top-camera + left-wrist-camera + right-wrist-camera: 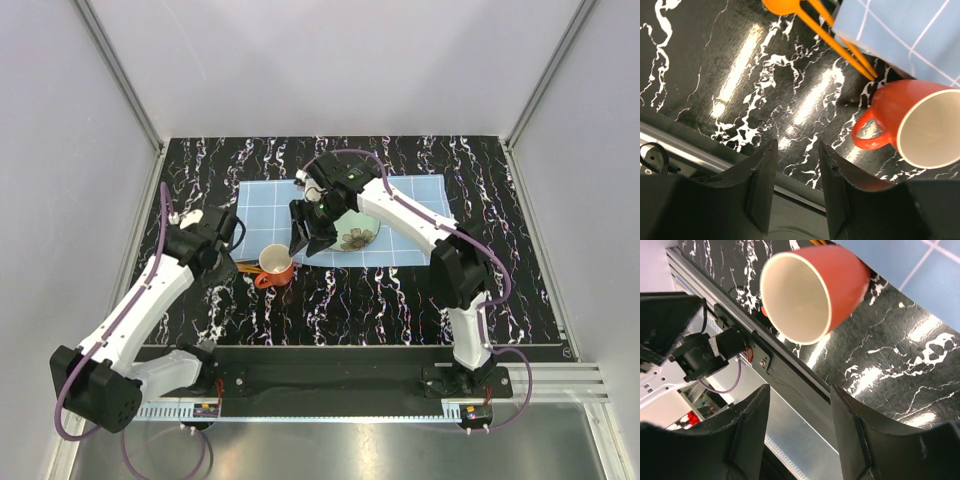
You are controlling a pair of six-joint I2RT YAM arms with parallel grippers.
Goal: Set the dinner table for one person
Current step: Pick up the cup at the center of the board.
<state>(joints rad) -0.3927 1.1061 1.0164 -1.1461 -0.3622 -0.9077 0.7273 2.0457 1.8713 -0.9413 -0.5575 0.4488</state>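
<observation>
On the dinner table [400,290], a black top with white veins, lies a light blue gridded placemat [262,205]. A pale floral dish [360,236] rests on the mat, partly hidden by my right arm. An orange-red mug [275,264] stands upright just off the mat's near left corner. Orange utensils [830,35] lie beside it. My right gripper [305,240] hovers over the mat's near edge, right of the mug [805,290], open and empty [800,392]. My left gripper [228,242] is left of the mug [920,125], jaws open [797,150] with nothing between them.
The placemat's corner [905,35] overlaps the utensils' handles. A black base rail [330,372] runs along the table's near edge. Grey walls enclose the table on three sides.
</observation>
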